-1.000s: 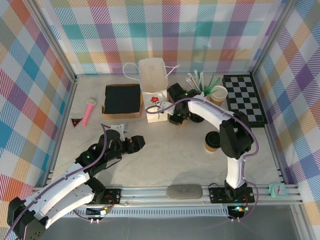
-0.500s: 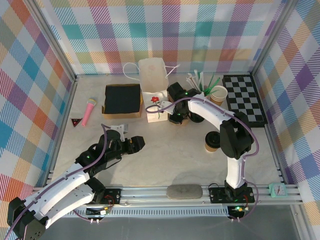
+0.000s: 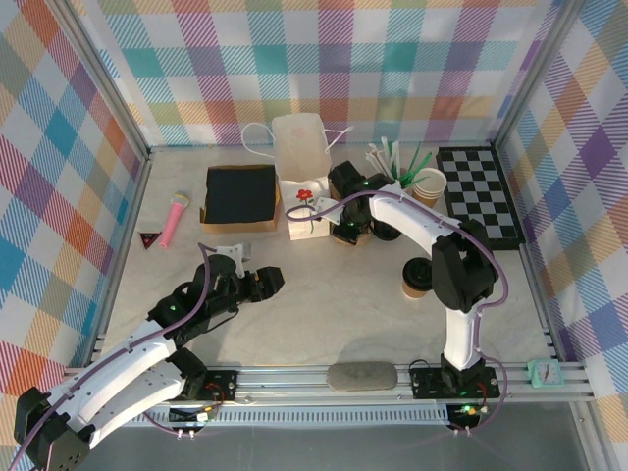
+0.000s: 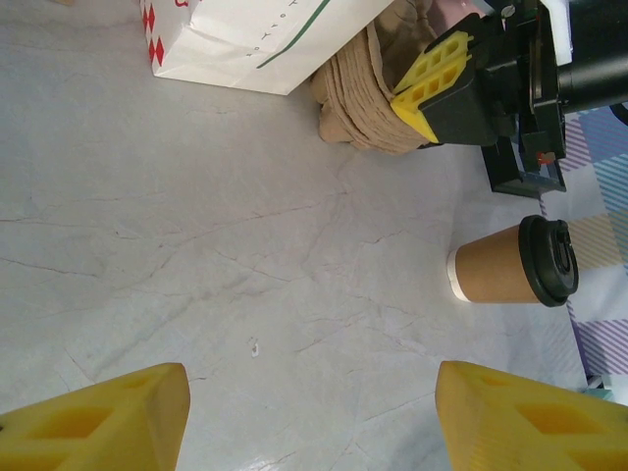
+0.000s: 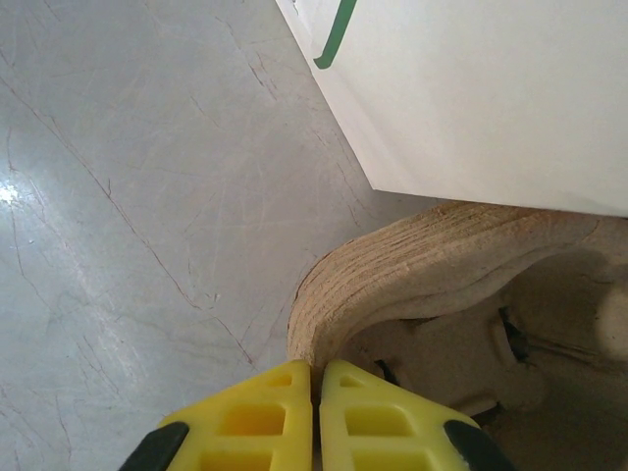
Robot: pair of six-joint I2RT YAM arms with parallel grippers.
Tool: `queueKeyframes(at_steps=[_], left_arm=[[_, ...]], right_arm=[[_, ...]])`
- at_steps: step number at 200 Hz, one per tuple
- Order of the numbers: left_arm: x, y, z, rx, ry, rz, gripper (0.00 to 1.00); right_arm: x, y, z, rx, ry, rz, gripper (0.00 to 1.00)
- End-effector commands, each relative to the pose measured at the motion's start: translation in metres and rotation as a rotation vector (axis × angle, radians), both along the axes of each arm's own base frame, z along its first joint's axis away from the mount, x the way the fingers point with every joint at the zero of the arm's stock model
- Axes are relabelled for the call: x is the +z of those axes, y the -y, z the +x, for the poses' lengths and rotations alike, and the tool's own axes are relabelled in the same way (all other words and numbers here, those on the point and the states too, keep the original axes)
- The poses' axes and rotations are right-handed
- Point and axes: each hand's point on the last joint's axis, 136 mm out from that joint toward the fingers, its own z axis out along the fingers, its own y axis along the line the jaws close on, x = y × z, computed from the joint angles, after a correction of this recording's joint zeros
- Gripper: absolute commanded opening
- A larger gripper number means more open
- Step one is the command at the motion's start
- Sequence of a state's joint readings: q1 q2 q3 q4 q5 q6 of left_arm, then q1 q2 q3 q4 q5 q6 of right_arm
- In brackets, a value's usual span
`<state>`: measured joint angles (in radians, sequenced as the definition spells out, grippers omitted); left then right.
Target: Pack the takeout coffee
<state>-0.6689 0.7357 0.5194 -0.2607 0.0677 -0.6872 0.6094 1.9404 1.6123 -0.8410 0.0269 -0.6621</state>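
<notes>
Top view: the takeout coffee stands lidded on the table, well right of the white bag. The right gripper is just beside that bag.

Left wrist view: the left gripper hangs with its jaws apart, empty.

Right wrist view: the jaws are clamped on the rim of the pulp carrier stack. This is probably the carrier-fetching step, and the next move calls for separating one carrier. How many layers are pinched is unclear.

"What stood at the back of the worktop?"
"A white paper bag, with a stack of pulp cup carriers just beside it and a black-lined box on its left."
"And farther out?"
"A checkerboard lay right, a pink toy microphone left."
</notes>
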Motion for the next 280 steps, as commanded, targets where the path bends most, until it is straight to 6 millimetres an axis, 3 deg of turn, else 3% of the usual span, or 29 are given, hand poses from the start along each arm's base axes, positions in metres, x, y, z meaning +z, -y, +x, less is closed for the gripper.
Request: queueKeyframes(at_steps=[1, 136, 239, 280], left_arm=[[0.006, -0.004, 0.003, 0.011, 0.024, 0.005, 0.67], [0.011, -0.007, 0.003, 0.022, 0.043, 0.000, 0.67], [0.008, -0.012, 0.001, 0.033, 0.030, 0.023, 0.67], [0.012, -0.012, 0.002, 0.039, 0.038, 0.023, 0.66]], right_arm=[[0.020, -0.005, 0.000, -0.015, 0.016, 0.032, 0.10], [0.062, 0.006, 0.013, -0.116, 0.165, 0.037, 0.05], [0.159, 0.015, 0.028, -0.139, 0.552, 0.030, 0.00], [0.175, 0.014, 0.014, -0.114, 0.633, -0.002, 0.00]])
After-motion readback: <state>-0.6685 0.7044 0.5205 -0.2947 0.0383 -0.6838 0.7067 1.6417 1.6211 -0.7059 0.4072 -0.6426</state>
